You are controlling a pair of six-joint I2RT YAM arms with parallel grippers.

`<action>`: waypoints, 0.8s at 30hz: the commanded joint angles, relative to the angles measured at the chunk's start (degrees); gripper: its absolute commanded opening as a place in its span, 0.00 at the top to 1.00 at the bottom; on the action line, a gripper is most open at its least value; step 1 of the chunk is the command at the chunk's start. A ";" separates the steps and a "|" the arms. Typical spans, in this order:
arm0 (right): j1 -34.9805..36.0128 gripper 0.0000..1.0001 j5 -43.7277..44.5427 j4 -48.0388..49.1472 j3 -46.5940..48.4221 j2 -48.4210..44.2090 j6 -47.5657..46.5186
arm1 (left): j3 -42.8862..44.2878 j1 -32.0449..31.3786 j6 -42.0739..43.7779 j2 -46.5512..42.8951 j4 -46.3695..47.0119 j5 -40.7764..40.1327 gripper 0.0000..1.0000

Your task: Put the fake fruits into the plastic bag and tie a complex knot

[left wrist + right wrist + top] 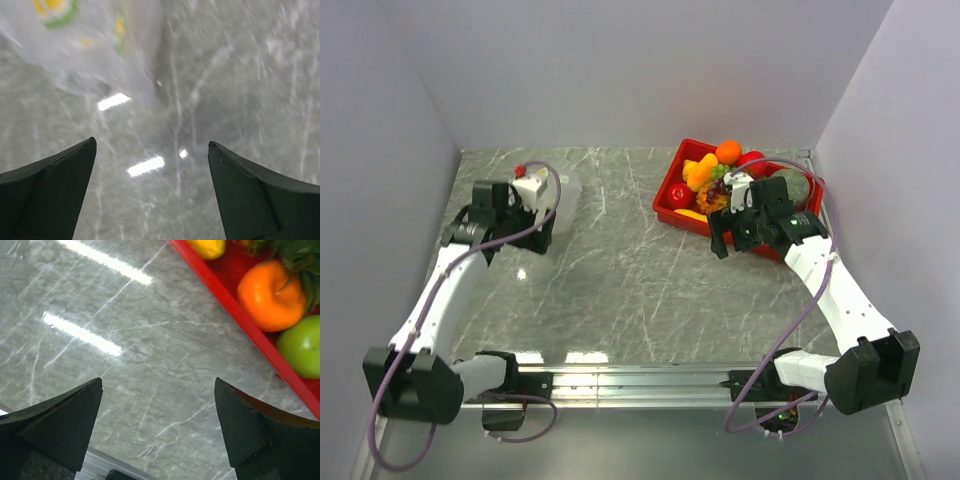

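Observation:
The fake fruits [728, 151] lie piled in a red tray [667, 207] at the back right: an orange, red ones, yellow ones and green ones. The right wrist view shows an orange [270, 295], a green apple [302, 350] and a yellow fruit [207, 247] in the tray [235, 305]. The plastic bag [568, 195] stands puffed out and empty at the back left; it shows blurred in the left wrist view [100, 50]. My left gripper [535, 228] [151, 147] is open over bare table just short of the bag. My right gripper [732, 240] [158, 385] is open and empty beside the tray's near edge. No knot shows.
The grey marble table [620, 280] is walled in at the left, back and right. A metal rail [630, 380] with both arm bases runs along the near edge. The right arm's body covers part of the tray.

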 commanded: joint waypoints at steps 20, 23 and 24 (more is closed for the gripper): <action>-0.02 0.00 -2.55 7.42 6.04 1.17 2.40 | 48.26 -0.15 -6.32 50.01 -4.32 -6.02 0.01; 0.15 0.00 -4.66 8.21 5.69 1.87 4.07 | 46.25 -0.07 -6.59 51.61 -4.67 -6.30 0.08; 0.15 0.00 -5.97 8.30 5.60 2.13 4.42 | 45.89 -0.07 -6.24 51.52 -5.02 -5.33 0.14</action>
